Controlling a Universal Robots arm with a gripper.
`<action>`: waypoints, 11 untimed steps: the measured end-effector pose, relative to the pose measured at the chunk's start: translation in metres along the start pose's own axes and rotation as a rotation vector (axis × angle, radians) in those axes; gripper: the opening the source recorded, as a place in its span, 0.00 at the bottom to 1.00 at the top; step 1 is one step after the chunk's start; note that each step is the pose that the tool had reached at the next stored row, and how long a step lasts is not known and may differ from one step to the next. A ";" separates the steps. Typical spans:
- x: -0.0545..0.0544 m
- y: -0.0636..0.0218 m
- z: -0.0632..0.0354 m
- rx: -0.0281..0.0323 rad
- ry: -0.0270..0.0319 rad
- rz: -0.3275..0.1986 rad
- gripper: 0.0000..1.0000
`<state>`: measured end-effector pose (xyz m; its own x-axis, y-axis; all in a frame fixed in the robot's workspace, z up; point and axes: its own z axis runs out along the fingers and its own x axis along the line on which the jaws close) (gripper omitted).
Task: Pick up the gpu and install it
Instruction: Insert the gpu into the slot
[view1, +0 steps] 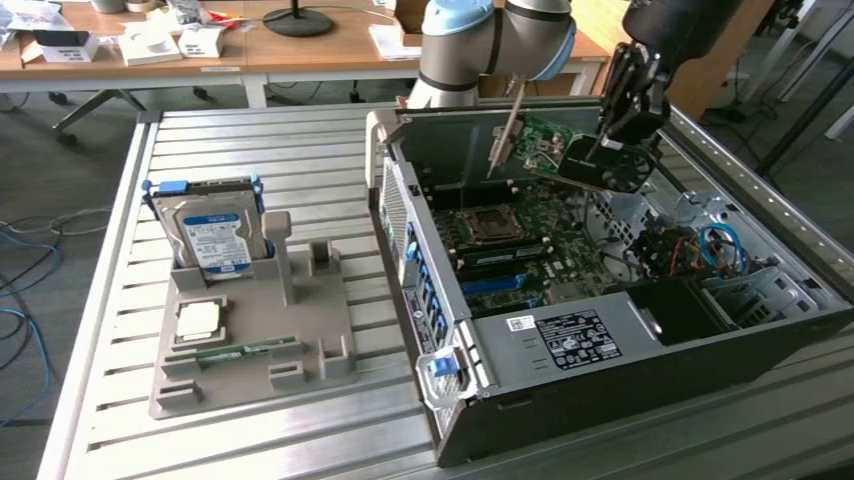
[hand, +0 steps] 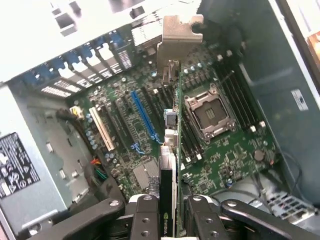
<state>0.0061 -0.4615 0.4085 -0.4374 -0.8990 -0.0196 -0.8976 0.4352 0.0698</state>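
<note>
Gripper (hand: 167, 207) clamps the gpu (hand: 171, 135) over the motherboard (hand: 235, 150). Install step: I reckon it needs squaring over the blue slot (hand: 142, 116).

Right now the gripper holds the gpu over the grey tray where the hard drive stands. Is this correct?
No. The gripper holds the gpu over the open computer case, above its motherboard, not over the grey tray where the hard drive stands. The exterior view shows this.

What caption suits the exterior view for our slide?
The gripper holds the gpu above the motherboard of the open computer case; a hard drive stands in the grey holder nearby.
</note>
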 end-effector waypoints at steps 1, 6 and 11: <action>0.000 0.0000 0.0002 -0.0004 0.0013 -0.018 0.26; 0.000 -0.0001 0.0013 -0.0021 0.0076 -0.109 0.26; 0.000 -0.0002 0.0023 -0.0039 0.0140 -0.199 0.26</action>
<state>0.0061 -0.4615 0.4062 -0.2501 -0.9680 -0.0196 -0.9662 0.2482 0.0697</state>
